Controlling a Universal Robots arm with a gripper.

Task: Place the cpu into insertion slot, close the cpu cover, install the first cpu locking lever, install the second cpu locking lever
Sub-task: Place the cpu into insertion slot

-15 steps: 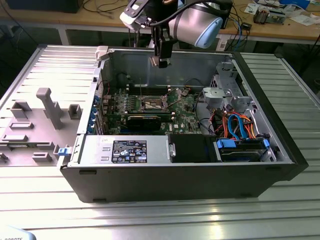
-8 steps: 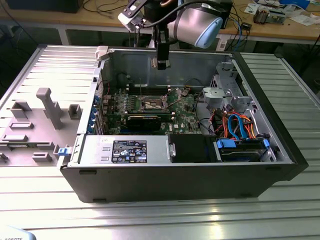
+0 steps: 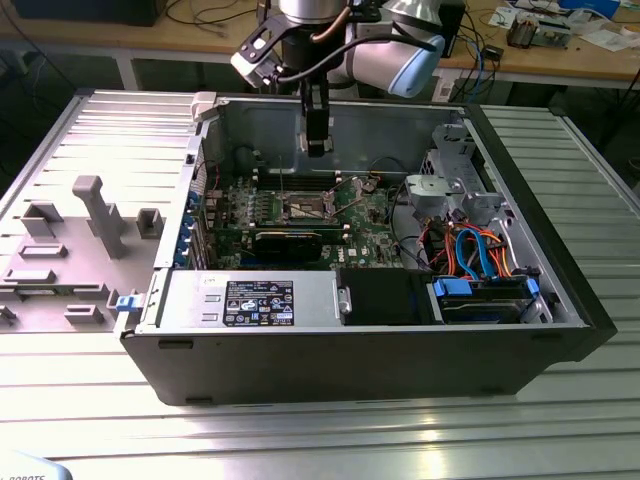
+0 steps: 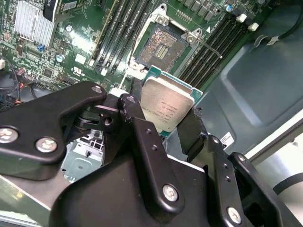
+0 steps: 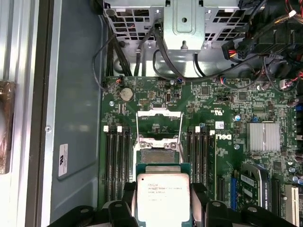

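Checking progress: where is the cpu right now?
In both wrist views the cpu is held in the pincer, raised over the green motherboard, near the open insertion slot.

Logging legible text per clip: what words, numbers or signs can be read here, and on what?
Print on the cpu held in the gripper: too small to read.
Black label on the power supply: blurred.
White sticker on the case wall: unreadable.
Nothing can be quoted reliably.

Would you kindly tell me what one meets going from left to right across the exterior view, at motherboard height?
Tall grey block, small grey block, insertion slot, silver drive cage, black case wall.
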